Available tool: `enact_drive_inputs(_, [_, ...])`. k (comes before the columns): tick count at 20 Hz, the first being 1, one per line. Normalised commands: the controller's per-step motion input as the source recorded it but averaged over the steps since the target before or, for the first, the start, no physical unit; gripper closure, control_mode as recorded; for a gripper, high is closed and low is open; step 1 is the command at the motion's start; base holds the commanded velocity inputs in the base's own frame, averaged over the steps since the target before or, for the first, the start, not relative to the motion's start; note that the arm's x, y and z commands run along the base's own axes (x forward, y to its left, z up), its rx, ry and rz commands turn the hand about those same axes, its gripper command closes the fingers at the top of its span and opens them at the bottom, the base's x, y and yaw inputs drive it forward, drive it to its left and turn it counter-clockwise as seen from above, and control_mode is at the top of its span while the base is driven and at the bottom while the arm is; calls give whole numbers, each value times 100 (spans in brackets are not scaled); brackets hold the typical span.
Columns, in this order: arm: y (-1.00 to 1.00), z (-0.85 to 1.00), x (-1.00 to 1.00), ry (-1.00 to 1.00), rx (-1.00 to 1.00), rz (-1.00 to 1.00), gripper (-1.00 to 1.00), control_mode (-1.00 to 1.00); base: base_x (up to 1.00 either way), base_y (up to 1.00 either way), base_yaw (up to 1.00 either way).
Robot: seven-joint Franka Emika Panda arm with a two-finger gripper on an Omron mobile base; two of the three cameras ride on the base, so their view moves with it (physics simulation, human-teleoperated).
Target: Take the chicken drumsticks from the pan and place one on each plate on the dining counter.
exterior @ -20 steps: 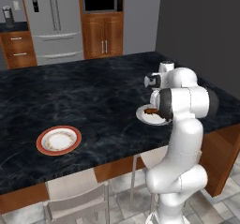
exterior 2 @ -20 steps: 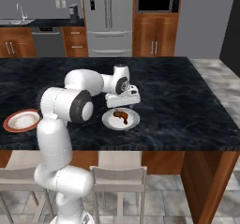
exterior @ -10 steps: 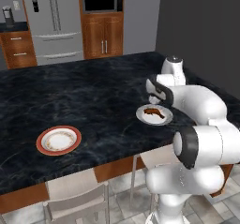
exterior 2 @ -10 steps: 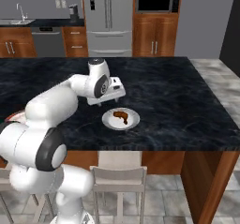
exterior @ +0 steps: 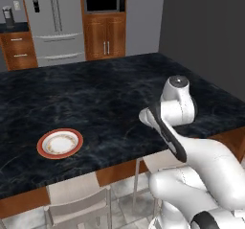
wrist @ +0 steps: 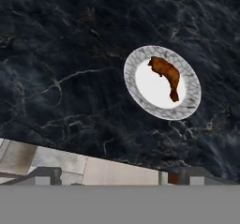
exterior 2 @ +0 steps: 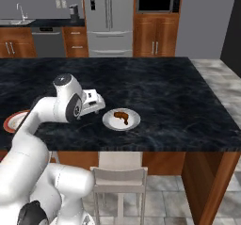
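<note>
Black veined dining counter [exterior 2: 179, 97], brown drumstick [wrist: 166, 74] on grey-rimmed plate [wrist: 187, 107], wooden cabinets [exterior 2: 155, 43] behind

Counter [exterior 2: 179, 97] top: black marble, white veins, polished sheen; base brown wood. Plate [wrist: 187, 80] glazed, grey patterned rim. Other plate [exterior: 44, 146] orange-red rim, smooth. Drumstick [wrist: 166, 73] reddish-brown, rough. Fridge [exterior 2: 109, 19] brushed metal. Cabinets [exterior 2: 157, 36] glossy wood. Arm [exterior 2: 42, 116] smooth white plastic.
</note>
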Motion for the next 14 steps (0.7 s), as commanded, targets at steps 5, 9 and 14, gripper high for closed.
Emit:
enact_drive_inputs(5, [-2, 0, -83, 1, 1, 0, -100, -100, 0, 0, 0])
enact_drive_inputs(9, [-5, -19, -20, -1, 0, 0, -100, -100, 0, 0, 0])
enact_drive_inputs(14, [0, -24, -1, 0, 0, 0, -100, -100, 0, 0, 0])
